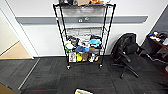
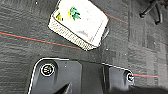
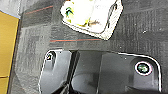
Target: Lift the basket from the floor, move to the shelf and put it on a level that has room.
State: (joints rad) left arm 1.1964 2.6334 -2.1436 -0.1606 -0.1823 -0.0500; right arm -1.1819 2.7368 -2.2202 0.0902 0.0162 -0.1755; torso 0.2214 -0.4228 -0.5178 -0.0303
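Observation:
The cream woven basket (image 2: 78, 23) sits on the dark carpet floor (image 2: 22, 53), with small yellow and green items on its pale lining. The right wrist view also has the basket (image 3: 92, 17) on the floor (image 3: 140, 32), and the head view catches its rim (image 1: 83, 91) at the near edge. The black wire shelf (image 1: 85, 35) stands against the white wall ahead. Its second level from the top (image 1: 83, 27) looks bare, the top tier carries items, and the lower tiers are crowded. Both wrists hang above the basket, apart from it.
A black office chair (image 1: 126, 53) stands right of the shelf, and a desk with clutter (image 1: 158, 40) is at the far right. A doorway with a tan floor (image 1: 15, 51) opens on the left. A yellow-tan surface (image 3: 7, 47) borders the carpet.

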